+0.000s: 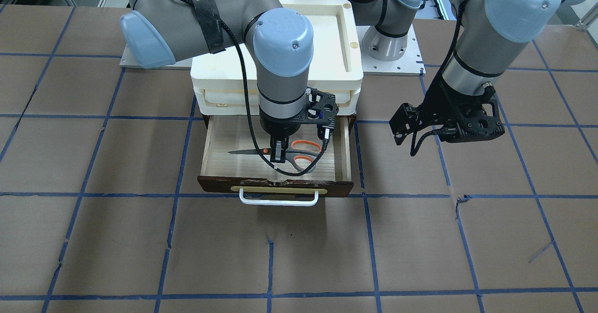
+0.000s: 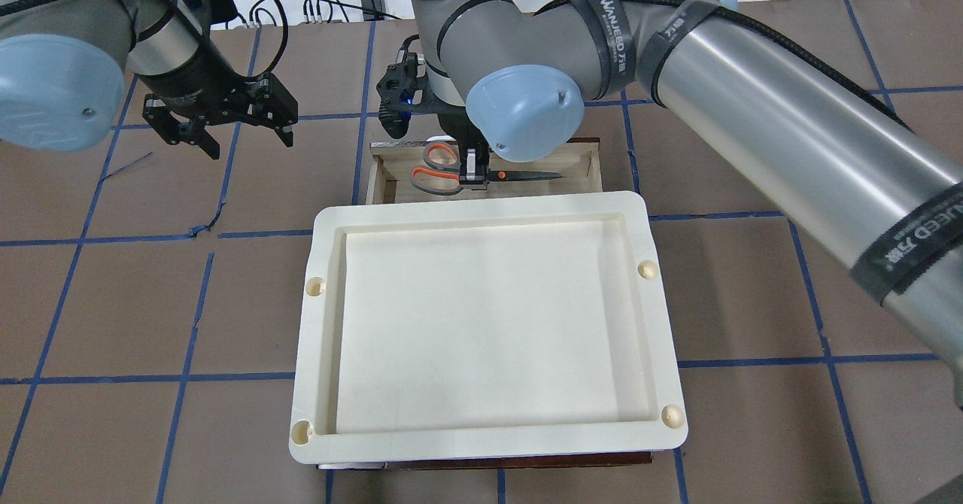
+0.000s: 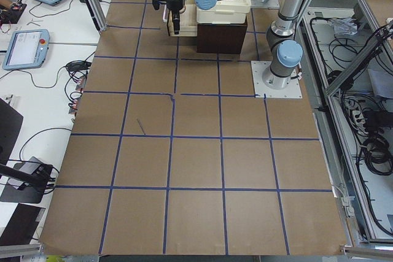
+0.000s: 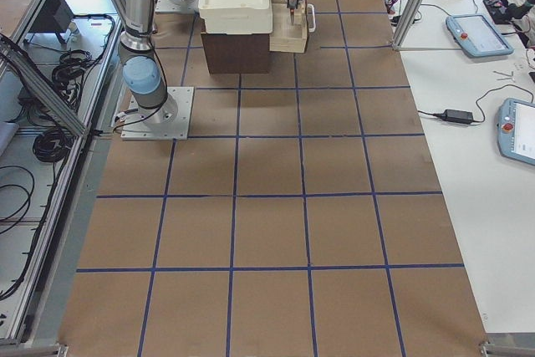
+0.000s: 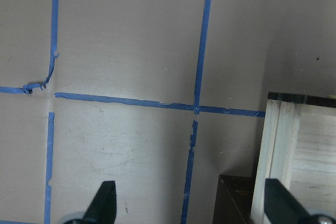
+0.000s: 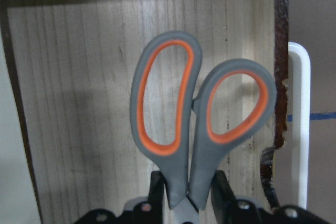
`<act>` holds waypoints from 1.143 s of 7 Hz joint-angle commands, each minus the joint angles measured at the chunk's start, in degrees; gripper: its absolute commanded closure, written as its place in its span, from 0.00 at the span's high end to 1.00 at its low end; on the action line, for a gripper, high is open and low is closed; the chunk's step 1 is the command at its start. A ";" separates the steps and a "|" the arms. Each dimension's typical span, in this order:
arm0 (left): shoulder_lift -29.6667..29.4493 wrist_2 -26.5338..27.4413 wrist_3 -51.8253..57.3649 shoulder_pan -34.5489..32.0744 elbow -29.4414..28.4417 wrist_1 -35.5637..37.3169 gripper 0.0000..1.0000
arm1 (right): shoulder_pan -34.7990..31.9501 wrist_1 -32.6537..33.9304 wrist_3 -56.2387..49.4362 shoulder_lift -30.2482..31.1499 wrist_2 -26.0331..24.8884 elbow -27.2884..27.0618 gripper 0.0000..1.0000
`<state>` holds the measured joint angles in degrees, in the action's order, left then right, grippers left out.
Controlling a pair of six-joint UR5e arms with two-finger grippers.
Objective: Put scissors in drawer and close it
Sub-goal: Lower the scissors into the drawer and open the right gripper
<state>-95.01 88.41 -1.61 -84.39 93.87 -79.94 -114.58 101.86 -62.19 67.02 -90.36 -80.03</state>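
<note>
The scissors (image 1: 303,156), grey handles with orange-lined loops, are held level above the open pale-wood drawer (image 1: 233,135), blades pointing to the view's left. My right gripper (image 1: 278,156) is just above the drawer and is shut on the scissors just below the loops, as the right wrist view shows for the scissors (image 6: 194,145) and the gripper (image 6: 189,192). They do not touch the drawer floor (image 6: 79,103). The drawer's dark front (image 1: 275,185) carries a white bar handle (image 1: 279,198). My left gripper (image 2: 244,139) is open and empty, above the table beside the drawer.
A cream plastic tray box (image 2: 489,323) sits on top of the cabinet that holds the drawer. The brown table top (image 1: 140,247) with blue tape lines spreads around it. The left wrist view shows the drawer's side wall (image 5: 294,145) at the lower right.
</note>
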 commanded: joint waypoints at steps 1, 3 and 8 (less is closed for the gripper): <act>0.00 0.09 0.03 0.55 0.08 -0.47 1.00 | -0.12 0.44 -1.71 -0.84 -0.08 -0.66 0.13; 0.70 0.01 0.12 0.55 -0.97 0.40 1.00 | -0.12 1.84 -0.92 -1.89 -0.08 -2.06 0.12; -4.57 -3.15 -0.75 0.37 -5.01 0.31 1.00 | -0.03 3.96 -0.31 -2.51 -0.17 -4.52 0.33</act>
<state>-98.23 85.83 -1.71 -83.97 90.05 -79.74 -114.64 105.73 -63.07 64.64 -90.50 -84.16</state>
